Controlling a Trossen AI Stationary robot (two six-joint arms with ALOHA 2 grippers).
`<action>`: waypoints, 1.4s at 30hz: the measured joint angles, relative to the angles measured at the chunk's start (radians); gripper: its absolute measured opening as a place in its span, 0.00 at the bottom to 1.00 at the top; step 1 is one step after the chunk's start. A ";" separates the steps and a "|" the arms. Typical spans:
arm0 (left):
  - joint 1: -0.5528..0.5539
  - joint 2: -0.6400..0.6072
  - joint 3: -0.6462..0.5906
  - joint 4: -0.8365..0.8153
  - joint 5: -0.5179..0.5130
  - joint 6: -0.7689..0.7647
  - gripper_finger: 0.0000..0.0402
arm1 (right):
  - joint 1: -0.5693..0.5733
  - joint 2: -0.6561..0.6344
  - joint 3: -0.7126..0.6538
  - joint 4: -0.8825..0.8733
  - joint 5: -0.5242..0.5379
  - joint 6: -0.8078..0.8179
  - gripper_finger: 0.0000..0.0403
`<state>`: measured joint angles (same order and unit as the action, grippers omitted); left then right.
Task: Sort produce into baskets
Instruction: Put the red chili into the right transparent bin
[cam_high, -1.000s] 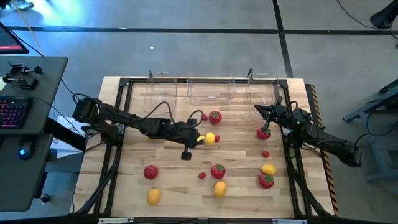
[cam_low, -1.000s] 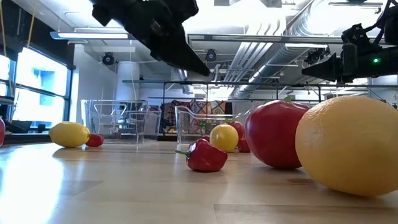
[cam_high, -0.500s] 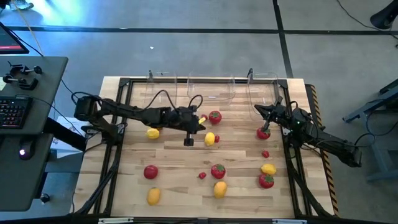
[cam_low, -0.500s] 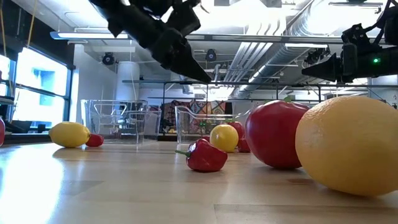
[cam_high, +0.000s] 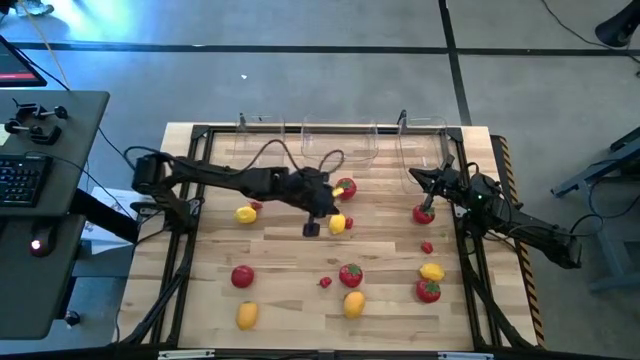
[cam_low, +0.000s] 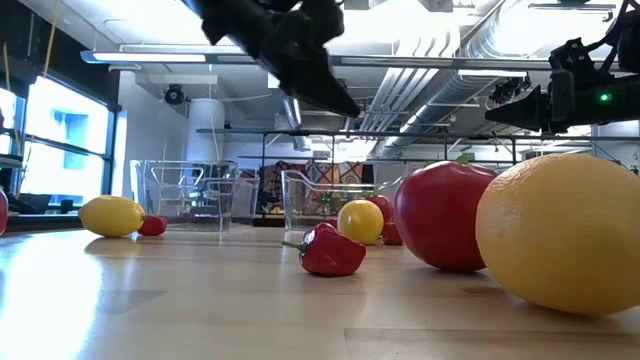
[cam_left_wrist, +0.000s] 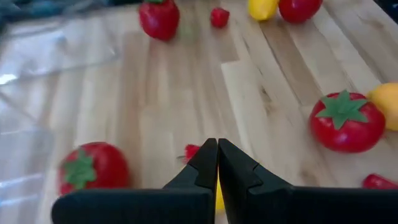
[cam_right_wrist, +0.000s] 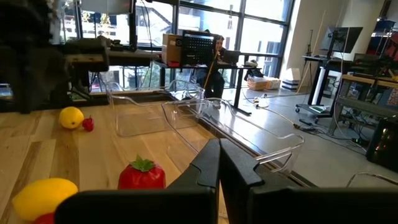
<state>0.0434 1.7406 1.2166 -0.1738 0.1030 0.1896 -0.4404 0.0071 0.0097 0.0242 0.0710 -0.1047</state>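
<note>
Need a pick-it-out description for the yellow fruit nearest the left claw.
Start at the middle clear bin on the table's far edge and come toward the table's centre, past the tomato. The small yellow fruit lies just beyond it, beside the shut left claw. It's rounder than the other yellow pieces.

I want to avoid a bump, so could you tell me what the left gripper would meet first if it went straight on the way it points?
Probably the small red berry just beyond the left gripper, though depth is uncertain.
</note>
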 joint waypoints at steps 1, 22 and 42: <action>-0.008 0.022 0.022 -0.014 0.000 -0.010 0.00 | 0.000 0.000 0.000 0.000 0.000 0.000 0.00; -0.035 0.325 0.348 -0.231 -0.179 0.119 0.27 | 0.000 0.000 0.000 0.000 0.000 0.000 0.00; 0.026 0.333 0.361 -0.238 -0.048 0.047 0.46 | 0.000 0.000 0.000 0.000 0.000 0.000 0.00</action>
<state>0.0690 2.0739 1.5772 -0.4118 0.0553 0.2365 -0.4404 0.0071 0.0097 0.0243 0.0713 -0.1047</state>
